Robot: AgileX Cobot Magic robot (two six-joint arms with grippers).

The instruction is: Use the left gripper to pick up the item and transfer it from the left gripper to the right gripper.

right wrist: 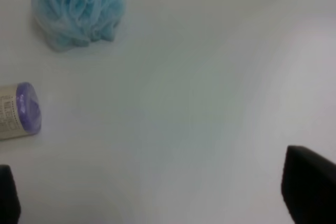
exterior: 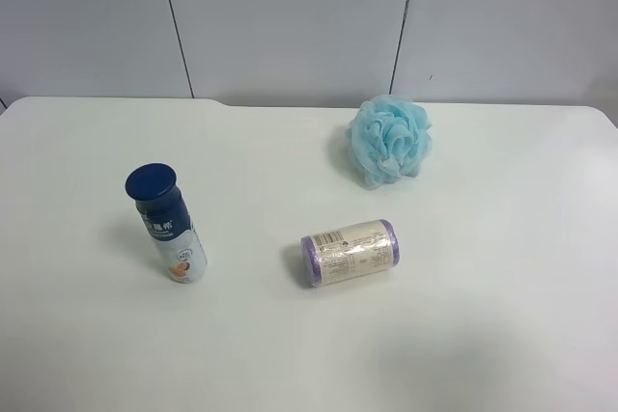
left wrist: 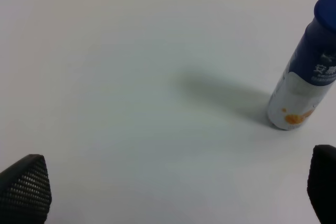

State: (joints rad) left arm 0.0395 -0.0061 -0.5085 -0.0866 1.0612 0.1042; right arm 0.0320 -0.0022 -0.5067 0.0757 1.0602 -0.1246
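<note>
The item, a slim bottle with a round dark blue cap and a blue-and-white label with an orange picture, stands upright on the white table at the exterior high view's left. No arm shows in that view. In the left wrist view the bottle stands ahead of my left gripper and off to one side, well apart from it. The left gripper's fingertips are spread wide and hold nothing. My right gripper is open and empty over bare table.
A purple-ended roll lies on its side near the table's middle and also shows in the right wrist view. A light blue mesh pouf sits at the back right and also shows in the right wrist view. A grey panelled wall stands behind the table.
</note>
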